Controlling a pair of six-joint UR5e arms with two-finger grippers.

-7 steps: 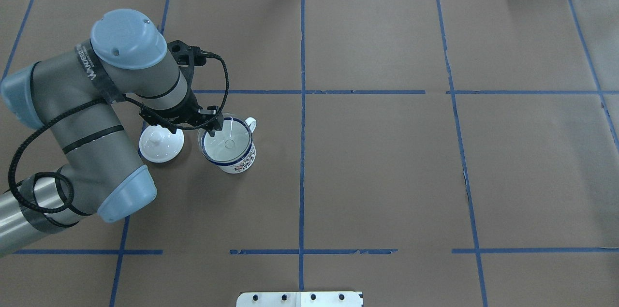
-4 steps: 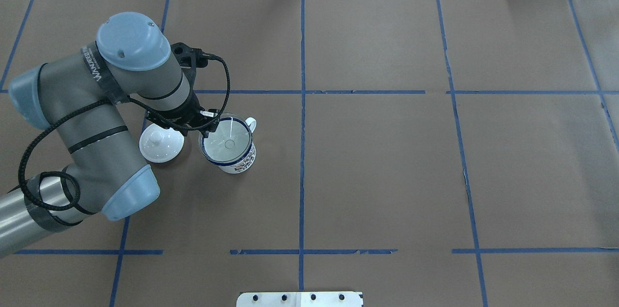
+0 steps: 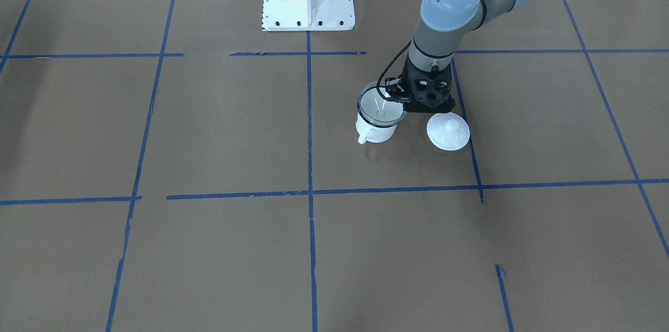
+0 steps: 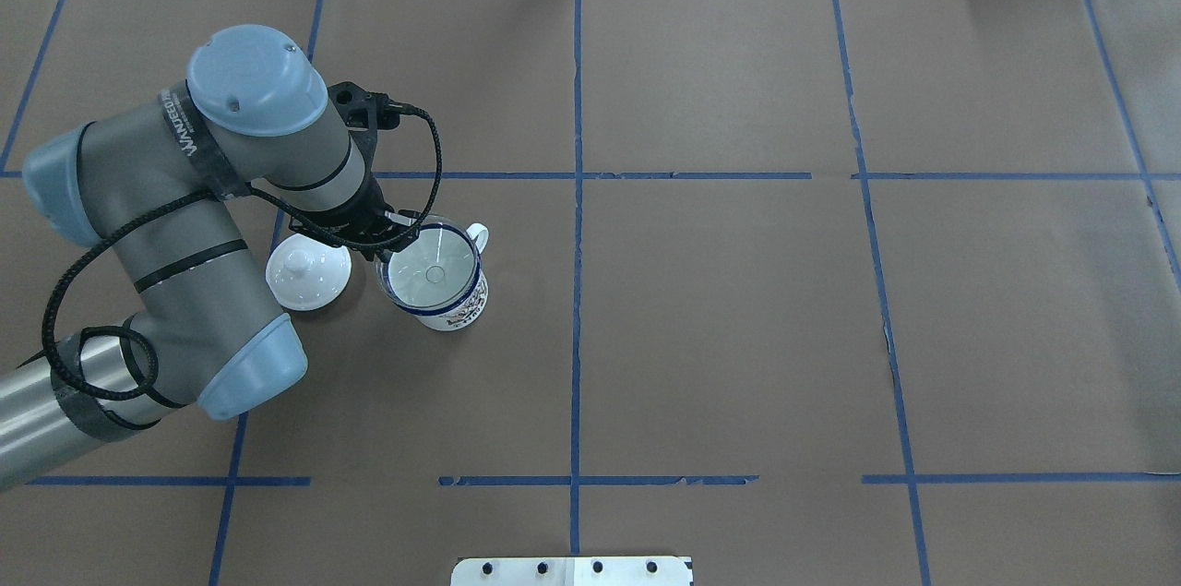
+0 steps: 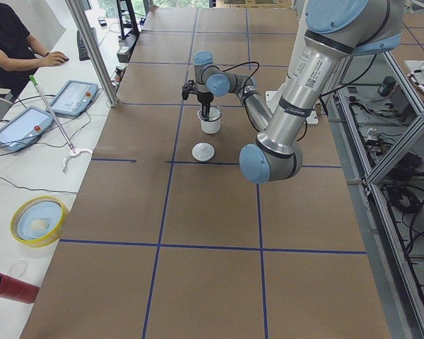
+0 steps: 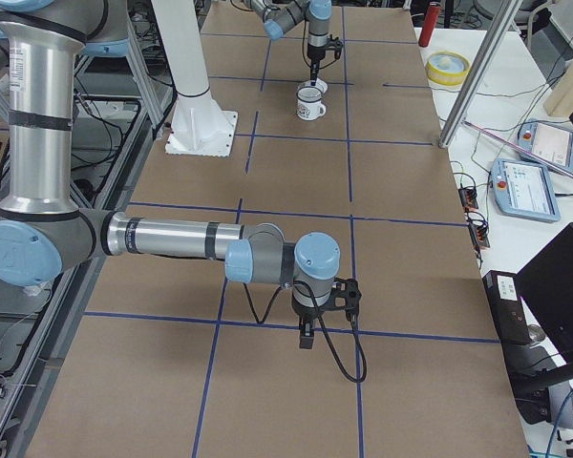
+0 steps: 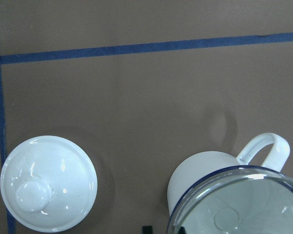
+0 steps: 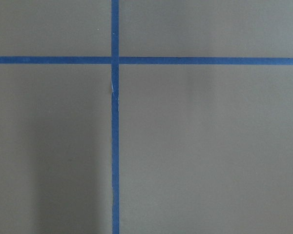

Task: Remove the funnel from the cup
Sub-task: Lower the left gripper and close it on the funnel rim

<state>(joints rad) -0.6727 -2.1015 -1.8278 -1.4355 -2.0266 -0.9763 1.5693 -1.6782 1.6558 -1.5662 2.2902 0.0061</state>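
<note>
Closing on the funnel (image 4: 434,270) at its rim: left tool (image 3: 402,106) isn't clamped there yet, on the lid (image 4: 307,272) side. Funnel sits in the cup (image 4: 461,314), upright on the surface (image 4: 720,337), lid just beside. Right tool (image 6: 306,336) is well apart; can't tell its opening.

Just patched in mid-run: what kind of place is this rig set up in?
Most likely a robotics lab workcell: a table covered in brown paper with a blue tape grid, teach pendants on the side bench, and an operator seated beside it.
</note>
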